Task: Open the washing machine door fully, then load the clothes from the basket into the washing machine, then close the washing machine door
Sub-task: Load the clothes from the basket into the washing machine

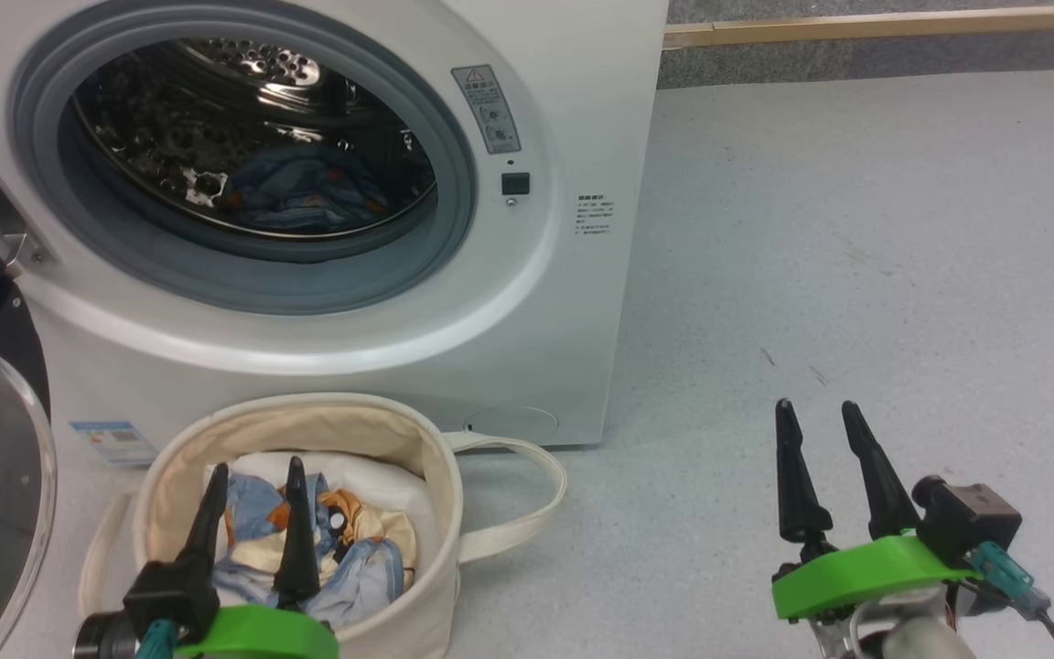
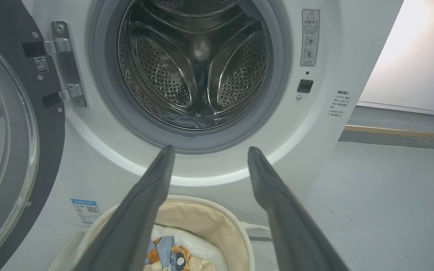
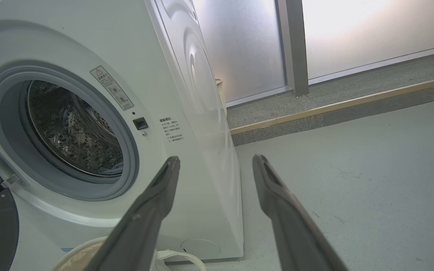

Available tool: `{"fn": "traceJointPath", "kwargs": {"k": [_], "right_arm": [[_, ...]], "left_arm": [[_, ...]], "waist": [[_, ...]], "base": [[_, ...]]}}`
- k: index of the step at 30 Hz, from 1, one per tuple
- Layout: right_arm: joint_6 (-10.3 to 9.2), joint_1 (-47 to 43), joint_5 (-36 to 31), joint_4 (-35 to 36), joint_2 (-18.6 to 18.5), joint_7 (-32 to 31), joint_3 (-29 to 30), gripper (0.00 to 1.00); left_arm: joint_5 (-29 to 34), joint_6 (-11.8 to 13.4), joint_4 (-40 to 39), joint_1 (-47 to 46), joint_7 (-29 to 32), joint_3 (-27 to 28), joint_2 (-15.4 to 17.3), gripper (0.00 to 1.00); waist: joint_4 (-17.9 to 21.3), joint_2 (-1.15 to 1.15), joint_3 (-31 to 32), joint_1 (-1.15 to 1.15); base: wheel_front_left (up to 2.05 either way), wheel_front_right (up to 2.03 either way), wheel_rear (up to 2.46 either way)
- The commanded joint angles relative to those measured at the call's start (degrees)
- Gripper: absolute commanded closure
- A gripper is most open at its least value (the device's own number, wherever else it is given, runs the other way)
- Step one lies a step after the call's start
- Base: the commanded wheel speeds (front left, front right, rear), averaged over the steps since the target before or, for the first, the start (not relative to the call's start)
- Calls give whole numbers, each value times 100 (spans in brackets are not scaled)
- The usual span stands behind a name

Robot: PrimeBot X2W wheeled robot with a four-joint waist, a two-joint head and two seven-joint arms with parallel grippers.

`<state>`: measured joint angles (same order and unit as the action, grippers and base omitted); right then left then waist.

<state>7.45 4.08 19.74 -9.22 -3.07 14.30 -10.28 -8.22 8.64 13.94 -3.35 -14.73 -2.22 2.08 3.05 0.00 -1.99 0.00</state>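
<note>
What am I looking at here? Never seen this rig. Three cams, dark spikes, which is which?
It is a two-armed wheeled robot loading laundry. The top picture is from its head, looking down. The other two are from cameras on each wrist, looking along that arm's two long dark fingers.

The left pincer hangs open over the basket, holding nothing; the clothes lie inside on a white bundle. The right pincer is open and empty above the floor.

The washing machine stands behind the basket with the washing machine door swung open on the left. One blue garment is already in the drum.
</note>
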Motion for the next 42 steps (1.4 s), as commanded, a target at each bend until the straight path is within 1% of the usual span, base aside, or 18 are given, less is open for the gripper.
{"fn": "traceJointPath", "kwargs": {"k": [1, 17, 35, 42], "right_arm": [[3, 98, -40, 156, 19, 70, -127, 0], [3, 131, -57, 168, 19, 70, -121, 0], [3, 141, -79, 173, 19, 70, -132, 0], [3, 188, -101, 196, 19, 70, -149, 0]], "left_arm": [[-16, 51, -198, -172, -27, 131, 80, 0], [-63, 122, -132, -208, -27, 56, 80, 0], [-174, 88, -108, -186, -27, 63, 80, 0], [-184, 93, 1, -242, -27, 63, 80, 0]], "waist": [[-9, 0, -5, 0], [-41, 0, -50, 0], [-10, 0, -35, 0], [24, 0, -175, 0]], "base": [[0, 0, 0], [0, 0, 0], [0, 0, 0], [0, 0, 0]]}}
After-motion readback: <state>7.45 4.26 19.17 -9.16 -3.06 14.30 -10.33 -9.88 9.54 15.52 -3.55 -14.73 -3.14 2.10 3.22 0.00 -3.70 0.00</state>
